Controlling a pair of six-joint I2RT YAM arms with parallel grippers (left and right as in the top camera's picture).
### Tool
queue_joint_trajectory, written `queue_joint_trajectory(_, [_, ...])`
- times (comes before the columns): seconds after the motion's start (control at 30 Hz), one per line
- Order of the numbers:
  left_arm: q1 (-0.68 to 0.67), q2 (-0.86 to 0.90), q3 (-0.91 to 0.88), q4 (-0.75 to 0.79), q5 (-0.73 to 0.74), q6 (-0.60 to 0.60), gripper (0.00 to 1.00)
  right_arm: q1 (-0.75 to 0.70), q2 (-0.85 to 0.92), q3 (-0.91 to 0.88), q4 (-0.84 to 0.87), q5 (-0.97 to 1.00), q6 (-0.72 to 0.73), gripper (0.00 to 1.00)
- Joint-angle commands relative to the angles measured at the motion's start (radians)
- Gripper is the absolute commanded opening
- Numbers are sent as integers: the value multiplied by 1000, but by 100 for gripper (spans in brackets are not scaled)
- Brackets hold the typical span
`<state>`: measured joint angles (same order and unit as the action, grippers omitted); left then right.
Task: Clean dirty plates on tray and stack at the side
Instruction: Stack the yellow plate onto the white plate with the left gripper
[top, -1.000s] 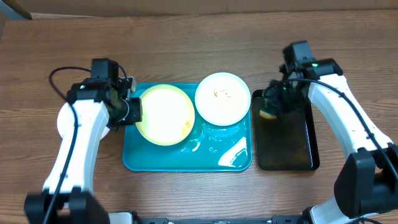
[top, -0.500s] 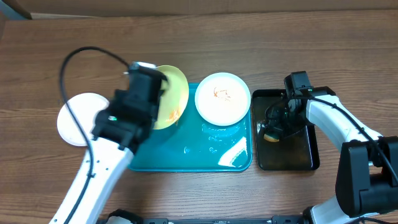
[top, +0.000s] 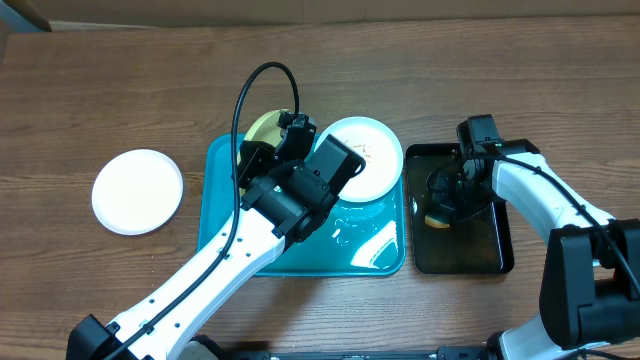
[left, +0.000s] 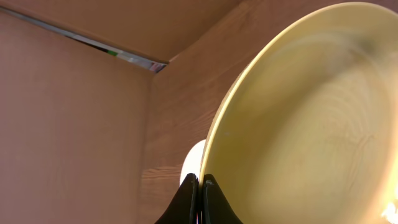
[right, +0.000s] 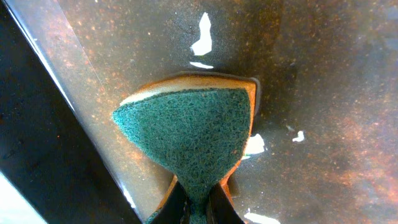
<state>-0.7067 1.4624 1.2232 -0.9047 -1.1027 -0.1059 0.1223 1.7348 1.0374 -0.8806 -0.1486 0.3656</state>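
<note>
Left gripper (left: 200, 182): we pinched the yellow plate (left: 298, 124) by its rim, over the far left of the tray (top: 372, 242).
Right gripper (right: 199, 200): we squeezed the sponge (right: 186, 134) at the black tray (top: 470, 245).
Done: one clean plate (top: 138, 191) lay on the left.
To do: the smeared plate (top: 372, 150) sat far right on the tray.

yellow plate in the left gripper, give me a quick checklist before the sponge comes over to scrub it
1. Left gripper shut on the yellow-green plate rim: ok.
2. Right gripper shut on the sponge: ok.
3. Sponge at the held plate: not ok, it is over at the black tray.
4. Sauce smears on the held plate located: cannot tell, the arm hides most of it from overhead.
5. Stacking spot free: ok, the lone white plate left of the teal tray has nothing on it.
</note>
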Motion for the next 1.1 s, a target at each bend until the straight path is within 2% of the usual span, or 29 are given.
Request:
queue_joint_trajectory(0.0, [0,-2,-2,4,-53,-33,4,-2,1,-3,8,17,-3,4])
queue_joint_trajectory(0.2, [0,-2,-2,4,-53,-34,4,-2,1,-3,5,17,-3,4])
queue_joint_trajectory(0.27, [12,-2,-2,-4,-51,-68,4,-2,1,-3,5,17,-3,4])
queue_joint_trajectory(0.33, [43,-3,-2,-28,26,-101,4,-2,1,-3,4,17,-3,4])
queue_joint_trajectory(0.4, [92,-6,-2,-60,166,-101,4,-2,1,-3,5,17,-3,4])
queue_joint_trajectory(0.43, [144,-8,-2,-84,259,-107,4,-2,1,-3,5,17,-3,4])
queue_joint_trajectory(0.53, [259,-13,-2,-115,418,-113,4,-2,1,-3,11,17,-3,4])
queue_joint_trajectory(0.63, [430,-22,-2,-123,608,-108,4,-2,1,-3,30,17,-3,4])
queue_joint_trajectory(0.73, [631,-26,-2,-122,797,-99,4,-2,1,-3,39,16,-4,4])
queue_joint_trajectory(0.87, [922,-26,-2,-82,1081,-27,4,-2,1,-3,54,13,-95,4])
queue_joint_trajectory(0.97, [1074,-25,-2,-53,1180,-21,4,-2,1,-3,58,13,-105,4])
queue_joint_trajectory(1.07, [1201,-24,-3,-28,1179,-52,4,-2,1,-3,58,13,-105,4])
